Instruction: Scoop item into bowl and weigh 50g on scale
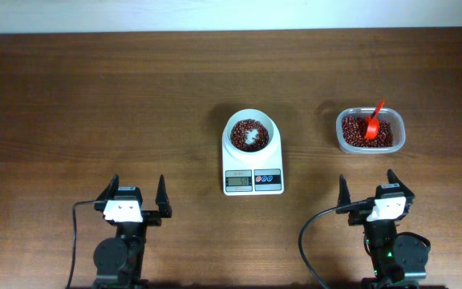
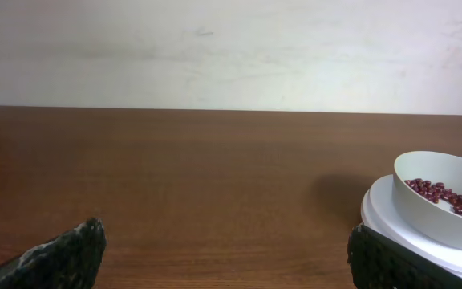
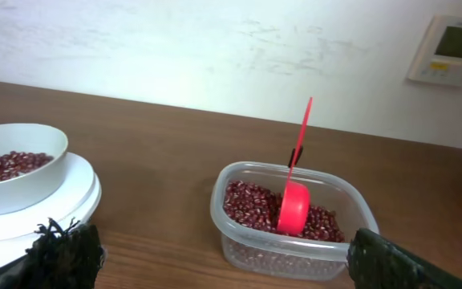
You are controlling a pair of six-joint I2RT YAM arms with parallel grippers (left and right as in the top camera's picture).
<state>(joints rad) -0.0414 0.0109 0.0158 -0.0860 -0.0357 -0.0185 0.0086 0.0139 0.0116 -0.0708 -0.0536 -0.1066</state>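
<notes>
Overhead view: flat white digital kitchen scale (image 1: 253,172) at table centre, carrying a small round white bowl (image 1: 273,128) with a thin layer of small dark red-brown beans (image 1: 241,143) and a bare white patch in the middle; display digits too small to read. Clear rounded-rectangular plastic tub (image 1: 399,136) to the right of the scale, well apart, holds more beans and a red plastic scoop (image 1: 373,124). Right claw (image 1: 367,181) is spread and empty at the near edge; the scoop lies straight ahead of it, its long axis running from cup to handle tip toward the far edge, leaning slightly right. Left claw (image 1: 137,183) is spread and empty, with the scale between it and the tub; right arm judged the nearer for the scoop. Brown wooden table (image 1: 70,96) lies bare around the tub. Left wrist view: fingers (image 2: 62,257) apart at the lower corners, nothing between them; bowl and scale ahead to the right. Right wrist view: fingers (image 3: 62,253) apart, nothing held; tub ahead, slightly right of centre; scoop cup resting on the beans, handle near upright and crossing the far rim; bowl on scale at left, a strip of bare wood between scale and tub.
</notes>
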